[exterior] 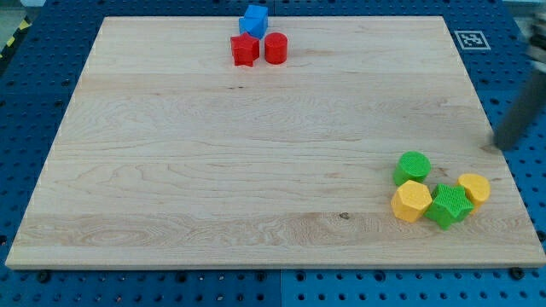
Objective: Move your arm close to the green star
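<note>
Camera view: single frame, seen from above and a little in front.
Table: pale wooden table lying on a blue perforated base.
Rod: dark and blurred, coming in from the view's right edge and slanting down to the left.
Tip: my tip sits near the table's right edge, above and to the right of the lower-right group of blocks, touching none of them.
Jaws: I can see none, only the rod, so I cannot tell any open or shut state.
Green star: green star lies near the view's bottom right corner, between a yellow hexagon on its left and a yellow block on its upper right, touching both.
Green cylinder: green cylinder sits just above the yellow hexagon.
Top group: blue cube above a red star and a red cylinder, close together at the view's top.
Marker: black-and-white tag off the table's top right corner.
</note>
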